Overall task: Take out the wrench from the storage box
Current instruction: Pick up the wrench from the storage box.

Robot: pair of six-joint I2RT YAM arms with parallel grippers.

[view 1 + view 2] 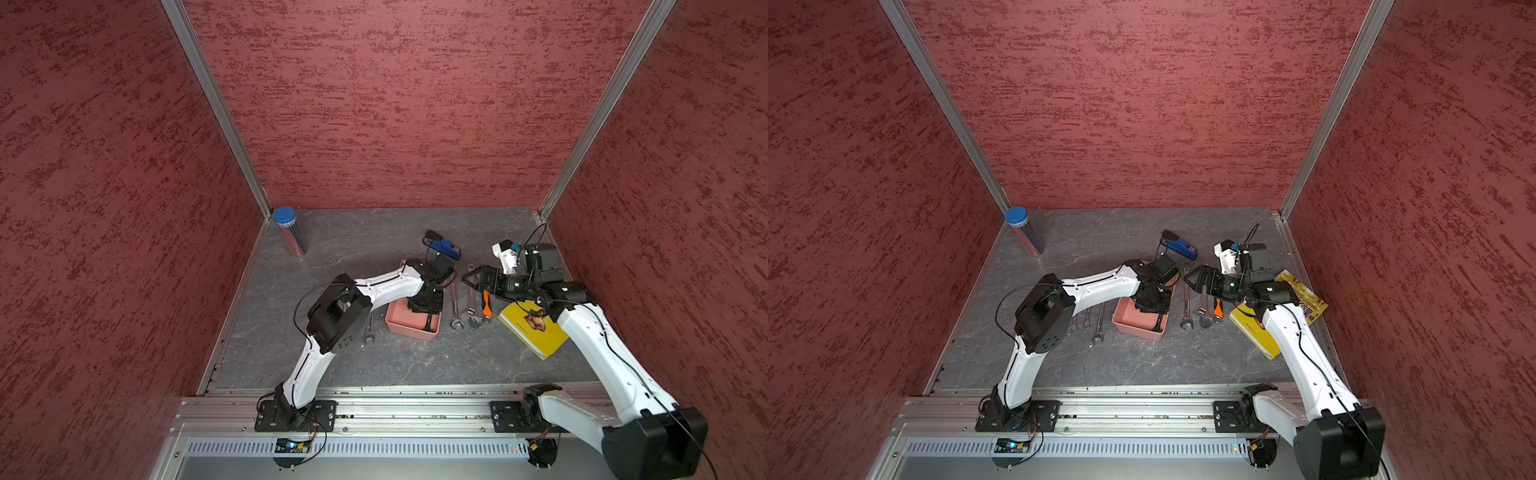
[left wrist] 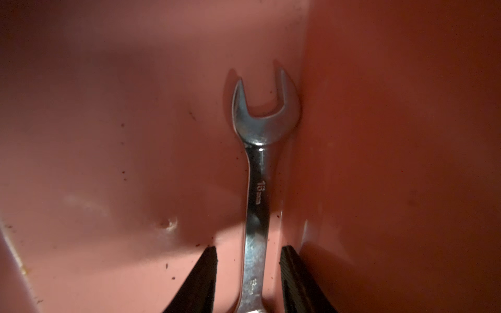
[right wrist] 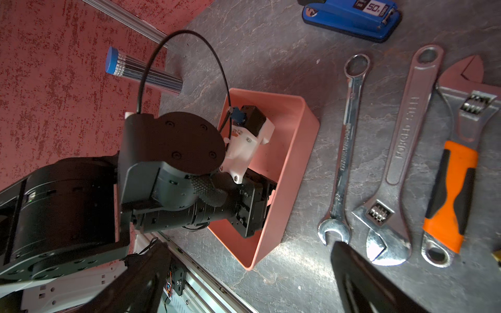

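The wrench point(image 2: 256, 195) lies flat in the storage box point(image 2: 393, 162) against 1 side wall; the left gripper point(image 2: 249, 250) straddles its shank, jaws apart, not yet clamped; best to centre, close firmly, lift straight clear of the wall; the right gripper point(image 1: 467, 277) gapes wide, empty.

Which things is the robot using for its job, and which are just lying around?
For the job:
- box
- wrench inside it
- left gripper, open around the wrench

Lying around:
- spanner
- silver adjustable wrench
- orange-handled wrench
- three small wrenches
- stapler
- book
- tube
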